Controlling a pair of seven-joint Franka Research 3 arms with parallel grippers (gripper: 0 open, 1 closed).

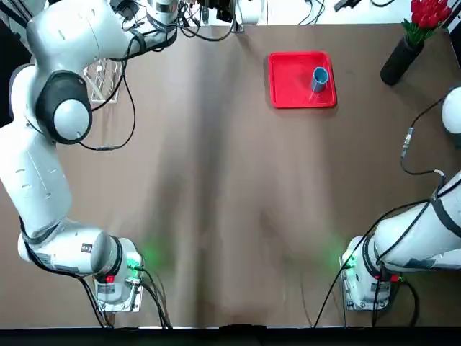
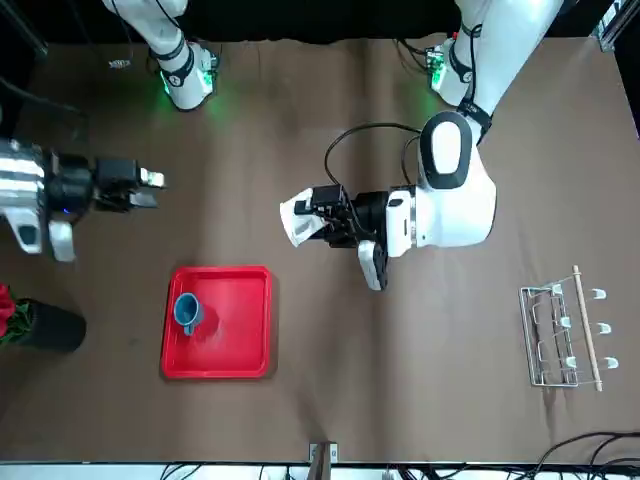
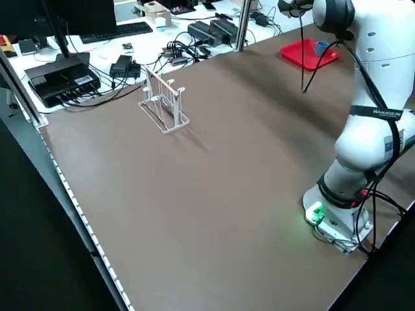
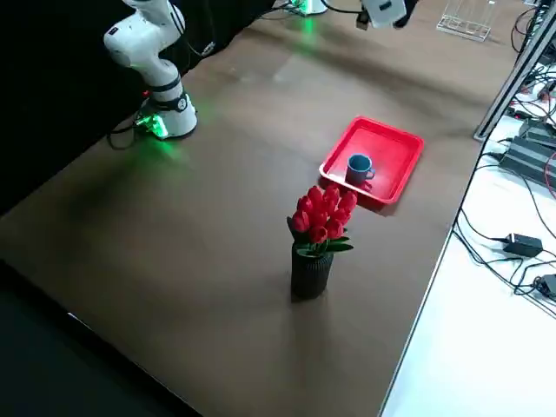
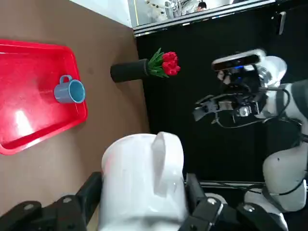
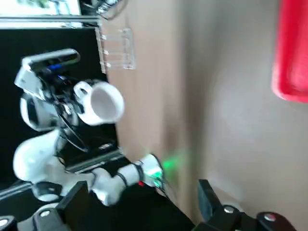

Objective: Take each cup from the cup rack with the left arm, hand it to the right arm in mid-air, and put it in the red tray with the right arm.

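In the front view, the left arm (image 2: 450, 210) bends across the upper right, its left gripper (image 2: 308, 215) near the middle. The right gripper (image 2: 150, 189), at the left, spreads its fingers (image 6: 208, 199) wide.

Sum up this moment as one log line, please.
left gripper: holding white cup in mid-air | right gripper: open, empty, moving | blue cup: in red tray | handover: not yet done

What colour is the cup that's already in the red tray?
The cup is blue; it shows best in the left wrist view.
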